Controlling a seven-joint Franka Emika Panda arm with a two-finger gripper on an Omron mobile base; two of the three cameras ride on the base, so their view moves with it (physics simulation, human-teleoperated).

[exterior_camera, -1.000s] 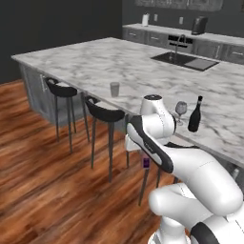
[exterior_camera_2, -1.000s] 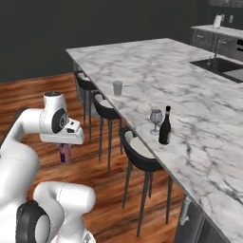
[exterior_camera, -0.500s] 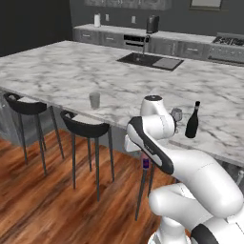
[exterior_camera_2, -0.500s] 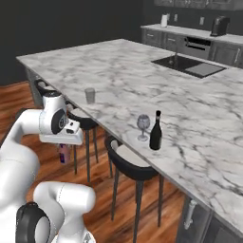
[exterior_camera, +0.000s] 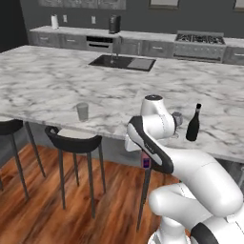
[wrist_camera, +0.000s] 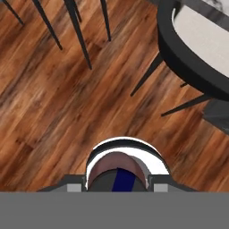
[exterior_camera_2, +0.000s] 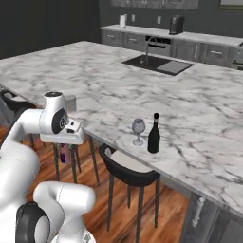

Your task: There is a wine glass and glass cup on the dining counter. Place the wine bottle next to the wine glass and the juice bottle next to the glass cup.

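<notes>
**Juice bottle held below counter edge**

Gripper (exterior_camera: 146,164) clamped on juice bottle (exterior_camera: 146,163), hanging over wood floor beside a stool (exterior_camera: 74,138). Wine bottle (exterior_camera_2: 154,134) stands just beside wine glass (exterior_camera_2: 138,128) on dining counter (exterior_camera_2: 95,76); glass cup (exterior_camera: 82,111) well apart.

— What is the tabletop (exterior_camera: 57,81) made of?
— Polished white marble with grey veins. The floor (wrist_camera: 58,112) under me is glossy, reddish wood planks.
— And the bottles?
— The wine bottle (exterior_camera_2: 154,134) looks like dark shiny glass; the wine glass (exterior_camera_2: 138,131) is clear.
</notes>
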